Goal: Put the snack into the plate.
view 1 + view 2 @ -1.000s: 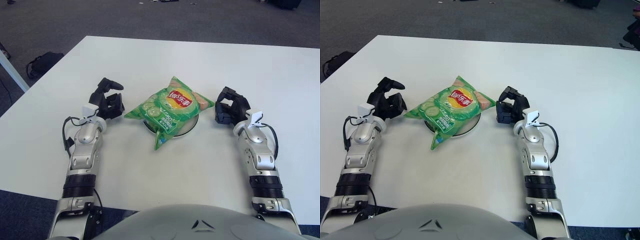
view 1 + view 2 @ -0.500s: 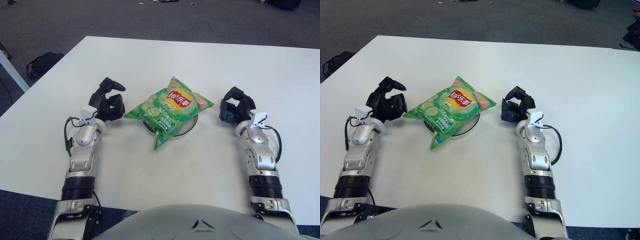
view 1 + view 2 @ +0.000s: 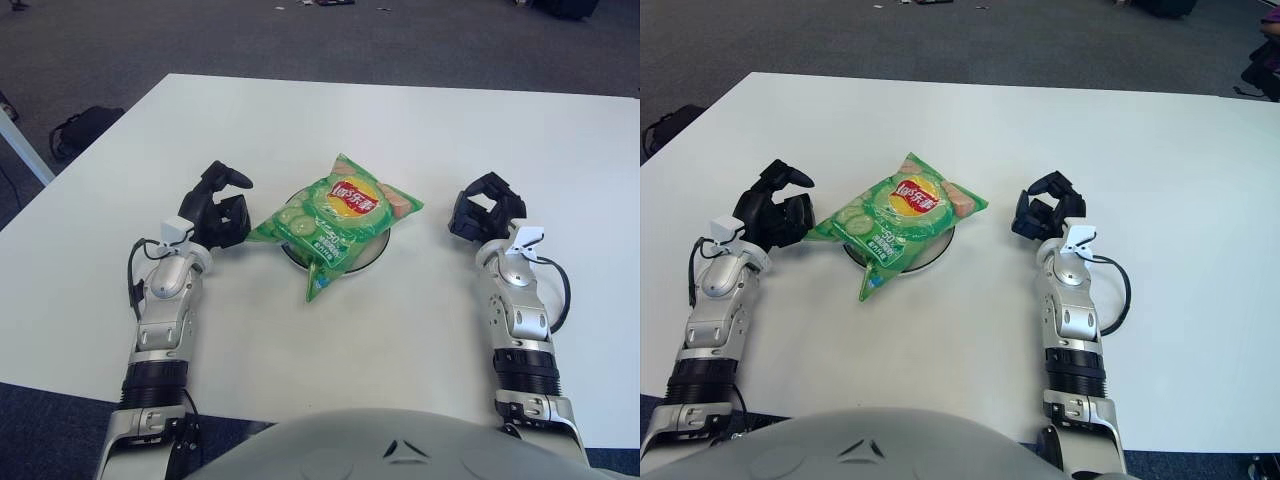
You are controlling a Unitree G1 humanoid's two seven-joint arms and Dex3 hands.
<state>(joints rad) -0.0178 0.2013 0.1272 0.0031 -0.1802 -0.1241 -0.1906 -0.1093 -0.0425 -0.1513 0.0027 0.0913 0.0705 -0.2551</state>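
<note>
Both hands hold nothing. At the left, the left hand (image 3: 218, 208) sits just beside the green snack bag (image 3: 335, 213), fingers loosely curled around empty air and touching the bag's corner. The bag lies across the white plate (image 3: 372, 255) in the middle of the table (image 3: 320, 110), overhanging its rim. At the right, the right hand (image 3: 484, 208) is likewise loosely curled and empty, well apart from the plate. The placing looks done; only pulling the arms away seems left.

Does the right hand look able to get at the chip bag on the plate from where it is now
Probably yes. The right hand shows to the right of the chip bag, apart from it, with only bare table between them. The bag lies on top of the plate, uncovered.
</note>
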